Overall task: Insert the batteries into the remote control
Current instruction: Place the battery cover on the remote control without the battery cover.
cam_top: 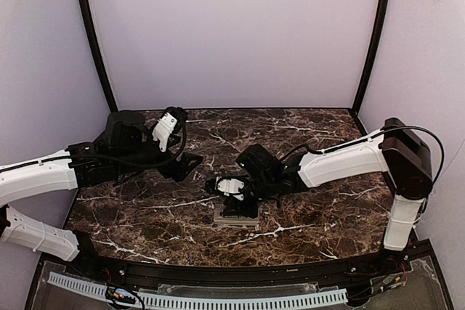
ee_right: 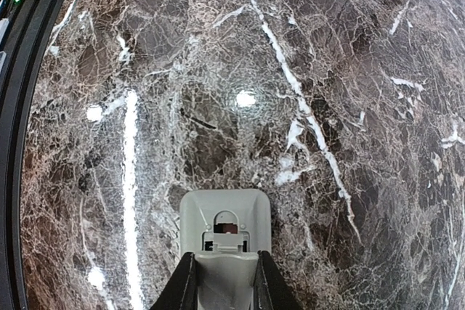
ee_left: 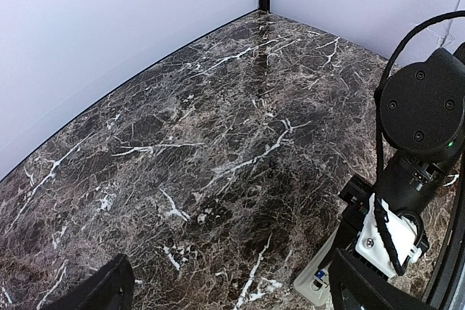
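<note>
Right tool clamps the remote control's battery cover; left tool gapes empty.

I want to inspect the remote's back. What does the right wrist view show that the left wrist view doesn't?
Only right wrist: the grey back of the remote control, close up, flanked by the right gripper, plus a black edge rail. Only left wrist: the right arm standing over the remote, and the white walls. Both: the marble table and the remote.
</note>
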Robot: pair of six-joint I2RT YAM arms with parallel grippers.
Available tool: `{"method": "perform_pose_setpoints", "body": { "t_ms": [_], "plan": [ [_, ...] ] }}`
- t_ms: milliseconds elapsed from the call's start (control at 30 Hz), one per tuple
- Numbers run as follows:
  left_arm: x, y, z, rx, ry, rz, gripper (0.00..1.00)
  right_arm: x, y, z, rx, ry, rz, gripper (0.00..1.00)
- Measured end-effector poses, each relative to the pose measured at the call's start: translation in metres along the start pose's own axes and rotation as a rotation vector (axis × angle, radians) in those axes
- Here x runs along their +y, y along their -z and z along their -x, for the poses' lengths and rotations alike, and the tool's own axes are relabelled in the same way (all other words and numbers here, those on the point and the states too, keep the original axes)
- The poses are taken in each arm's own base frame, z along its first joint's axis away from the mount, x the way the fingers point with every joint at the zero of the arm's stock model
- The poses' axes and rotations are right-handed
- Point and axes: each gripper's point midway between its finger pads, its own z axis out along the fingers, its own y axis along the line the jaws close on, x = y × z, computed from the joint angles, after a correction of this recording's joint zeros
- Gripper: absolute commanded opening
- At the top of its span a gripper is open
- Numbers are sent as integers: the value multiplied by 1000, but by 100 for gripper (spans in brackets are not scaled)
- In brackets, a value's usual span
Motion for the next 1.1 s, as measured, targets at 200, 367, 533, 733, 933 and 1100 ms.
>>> {"method": "perform_pose_setpoints", "body": {
  "t_ms": [200,367,533,733,933,1100],
  "plan": [
    [-1,0,0,0,0,-5,94,1,2,-1,23,0,-6,13],
    [-1,0,0,1,1,-8,94,1,2,-3,35,-3,-7,12],
    [-1,0,0,1,2,-11,94,0,2,-4,40,-2,-17,12],
    [-1,0,0,1,2,-10,94,-1,3,-6,59,-2,-23,12],
    [-1,0,0,1,2,-10,94,-1,3,-7,68,-4,-22,16],
    [0,0,0,1,3,-7,94,-2,1,-8,75,-7,-18,23]
  ]
}}
